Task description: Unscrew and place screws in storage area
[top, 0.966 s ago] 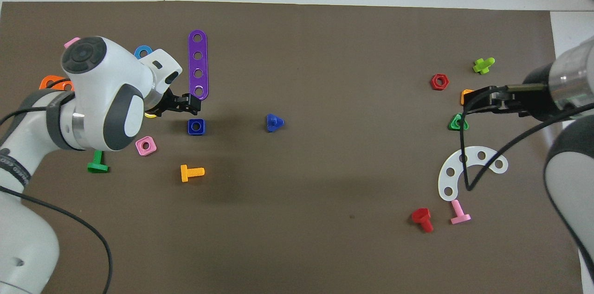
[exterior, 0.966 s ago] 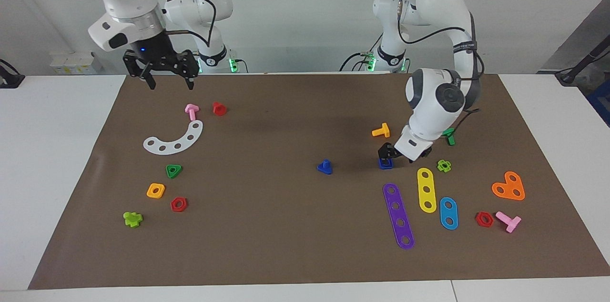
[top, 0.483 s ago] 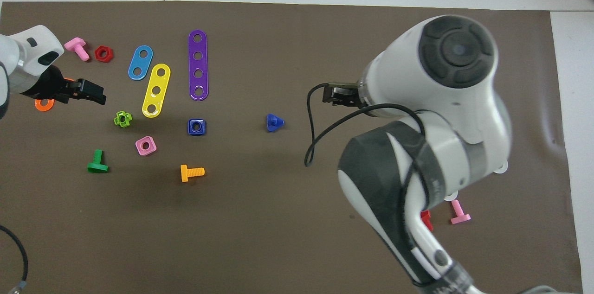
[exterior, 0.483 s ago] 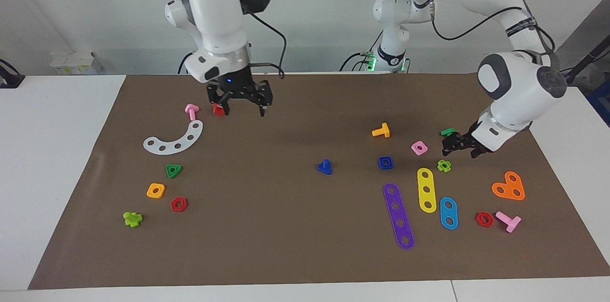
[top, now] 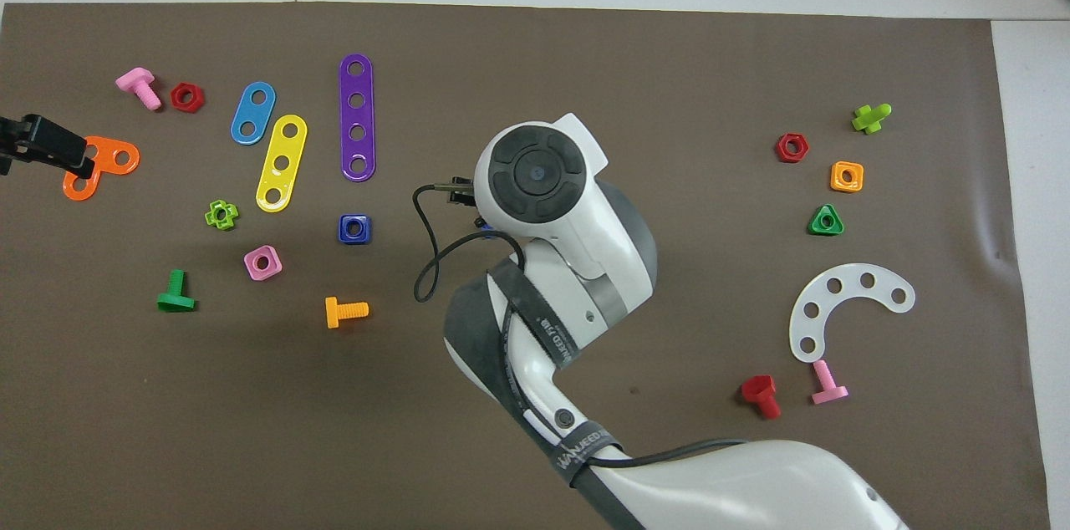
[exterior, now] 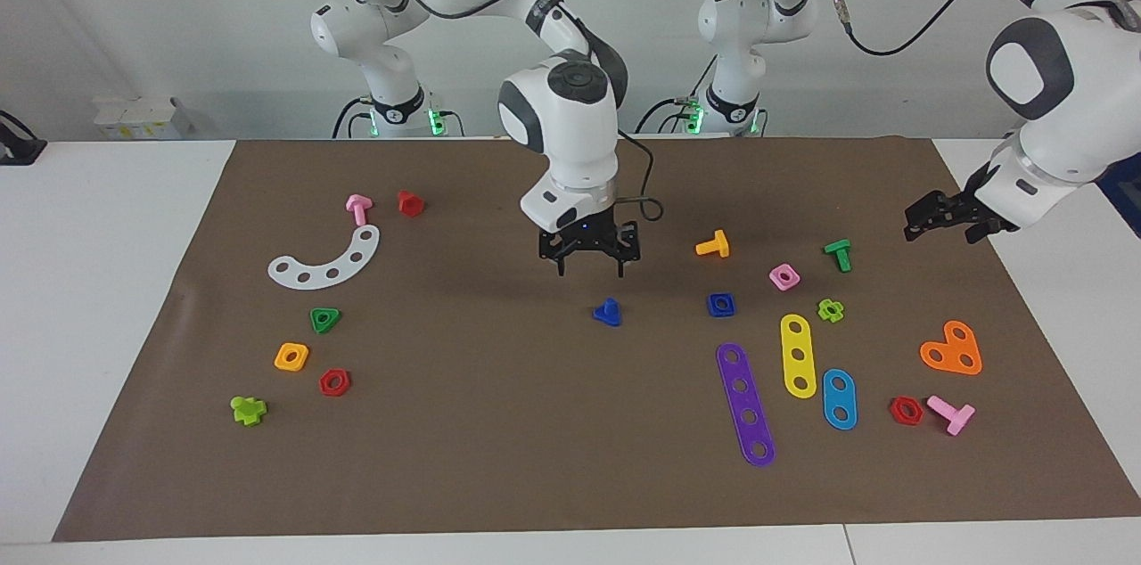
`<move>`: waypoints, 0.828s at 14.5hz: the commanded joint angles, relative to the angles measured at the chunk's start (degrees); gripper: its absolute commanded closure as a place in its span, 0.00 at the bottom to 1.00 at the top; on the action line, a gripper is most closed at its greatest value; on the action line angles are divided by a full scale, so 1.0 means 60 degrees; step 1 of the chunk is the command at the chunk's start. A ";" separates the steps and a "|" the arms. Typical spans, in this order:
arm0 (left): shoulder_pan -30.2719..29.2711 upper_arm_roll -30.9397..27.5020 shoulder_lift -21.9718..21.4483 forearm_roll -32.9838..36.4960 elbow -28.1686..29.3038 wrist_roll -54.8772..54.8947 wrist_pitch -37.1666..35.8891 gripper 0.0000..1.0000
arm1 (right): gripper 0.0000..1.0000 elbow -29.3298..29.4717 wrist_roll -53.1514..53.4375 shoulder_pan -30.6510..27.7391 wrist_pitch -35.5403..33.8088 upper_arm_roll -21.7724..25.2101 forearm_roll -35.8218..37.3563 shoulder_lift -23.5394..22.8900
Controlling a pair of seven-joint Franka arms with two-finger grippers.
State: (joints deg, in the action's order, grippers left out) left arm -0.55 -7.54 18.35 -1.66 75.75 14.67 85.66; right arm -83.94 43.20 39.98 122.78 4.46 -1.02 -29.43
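Note:
The blue screw stands head down, stem up, on the brown mat near the middle. My right gripper hangs open just above it, fingers pointing down, a gap between the fingertips and the screw. In the overhead view the right arm's wrist covers the screw and the gripper. My left gripper is raised and empty at the left arm's end of the mat, over the orange heart plate in the overhead view.
A blue square nut lies beside the screw toward the left arm's end, with a pink nut, orange bolt, green bolt and purple, yellow and blue strips. A white curved plate and several nuts lie toward the right arm's end.
My right gripper swung from the right arm's end of the mat to over the blue screw and came down. My left gripper drew away from the blue nut to the left arm's end.

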 commanded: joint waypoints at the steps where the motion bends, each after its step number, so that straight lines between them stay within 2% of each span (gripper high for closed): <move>1: 0.0251 -0.0091 0.0618 0.0320 -0.1562 -0.0233 -0.1119 0.00 | 0.00 0.1170 0.0315 0.0105 0.0352 0.0018 0.0126 -0.1361; 3: 0.0617 -0.0105 0.0648 0.0496 -0.1887 -0.0263 -0.1414 0.00 | 0.00 0.1159 0.0301 0.0163 0.0980 0.0003 0.0257 -0.1657; 5: 0.0677 -0.0047 0.0590 0.0439 -0.1990 -0.0248 -0.1400 0.00 | 0.10 0.0999 0.0242 0.0119 0.1070 0.0003 0.0390 -0.1585; 8: 0.0721 0.0070 0.0327 0.0263 -0.1888 -0.0190 -0.1094 0.00 | 0.37 0.0603 -0.0079 0.0149 0.1070 0.0003 0.0405 -0.1541; 10: 0.0619 0.0056 -0.0214 -0.0073 -0.1306 -0.0146 -0.0497 0.00 | 0.41 0.0455 -0.0124 0.0163 0.1085 0.0018 0.0405 -0.1482; 12: 0.0662 0.0012 -0.0625 -0.0119 -0.0544 -0.0146 0.0033 0.00 | 0.41 0.0266 -0.0284 0.0178 0.1085 0.0018 0.0405 -0.1424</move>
State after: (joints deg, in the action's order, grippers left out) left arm 3.43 -7.24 18.27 -1.33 66.43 13.52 82.20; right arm -80.54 43.26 41.16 129.23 4.72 0.86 -38.88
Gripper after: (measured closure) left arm 0.000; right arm 0.414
